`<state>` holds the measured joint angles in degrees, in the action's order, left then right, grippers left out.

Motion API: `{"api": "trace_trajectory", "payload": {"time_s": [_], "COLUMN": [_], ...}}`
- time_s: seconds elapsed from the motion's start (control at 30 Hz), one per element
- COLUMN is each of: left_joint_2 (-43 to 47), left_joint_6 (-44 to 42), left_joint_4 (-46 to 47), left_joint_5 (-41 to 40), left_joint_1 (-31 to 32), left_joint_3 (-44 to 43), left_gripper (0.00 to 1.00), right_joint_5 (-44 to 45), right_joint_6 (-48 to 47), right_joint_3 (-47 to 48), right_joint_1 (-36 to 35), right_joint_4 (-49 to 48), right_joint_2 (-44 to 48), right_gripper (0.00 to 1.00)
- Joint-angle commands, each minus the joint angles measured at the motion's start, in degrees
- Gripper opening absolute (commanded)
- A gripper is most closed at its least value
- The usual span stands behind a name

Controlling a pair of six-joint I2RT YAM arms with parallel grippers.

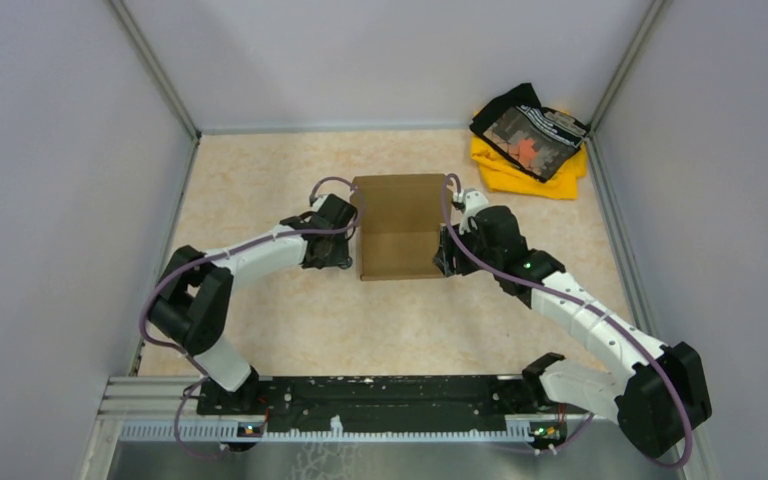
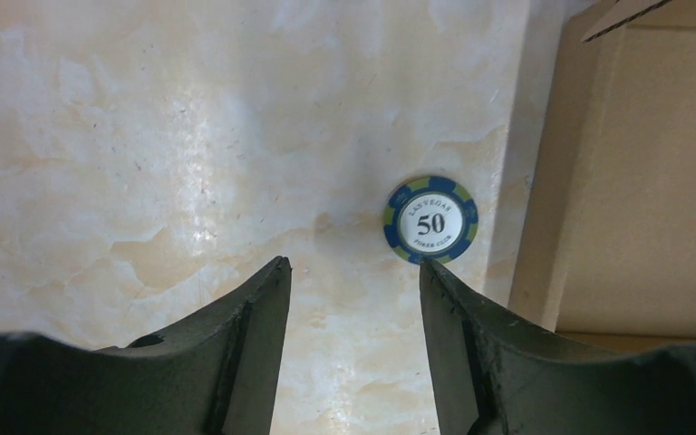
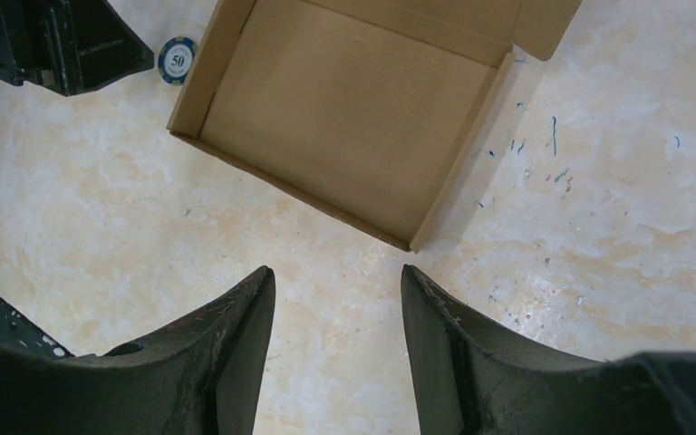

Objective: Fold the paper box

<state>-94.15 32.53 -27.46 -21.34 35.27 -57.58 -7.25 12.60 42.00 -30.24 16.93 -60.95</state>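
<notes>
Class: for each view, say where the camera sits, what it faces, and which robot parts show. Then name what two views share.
Top external: above and behind the arms, looking down at the table, box and cloth pile; both arms show.
Left wrist: on the left arm, looking down past its open left gripper at a poker chip near the box's edge.
Right wrist: on the right arm, looking down past its open right gripper into the box.
Shared: both wrist views show the poker chip and box.

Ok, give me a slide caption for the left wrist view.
Open left tool over the marble-patterned table, a fifty poker chip beside the paper box.
</notes>
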Motion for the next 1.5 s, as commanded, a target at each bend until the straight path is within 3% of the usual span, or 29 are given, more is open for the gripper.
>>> {"api": "trace_trajectory", "payload": {"time_s": [0.0,0.47,1.47], "left_joint_2": [-2.39,-6.0,-8.45], "left_joint_6": [-0.35,1.57,1.44], "left_joint_4": [0.7,3.55,4.55], "left_joint_5": [1.17,1.87,1.55], "left_joint_1": [0.43,1.25,3.14], "left_joint_3": [-3.51,-3.86,-6.25], "left_gripper": [0.63,0.72,0.72], "right_joint_5": [-0.32,-0.23,-0.22], "right_joint_6": [-0.37,-0.23,-0.81], "right_joint_3": [1.07,0.54,1.16], "right_joint_1": [-0.17,-0.17,-0.18], "right_joint_4": [-1.8,-2.3,-2.48], "right_joint_2": [0.13,-0.04,-1.36], "right_gripper": [0.53,0.54,0.54]}}
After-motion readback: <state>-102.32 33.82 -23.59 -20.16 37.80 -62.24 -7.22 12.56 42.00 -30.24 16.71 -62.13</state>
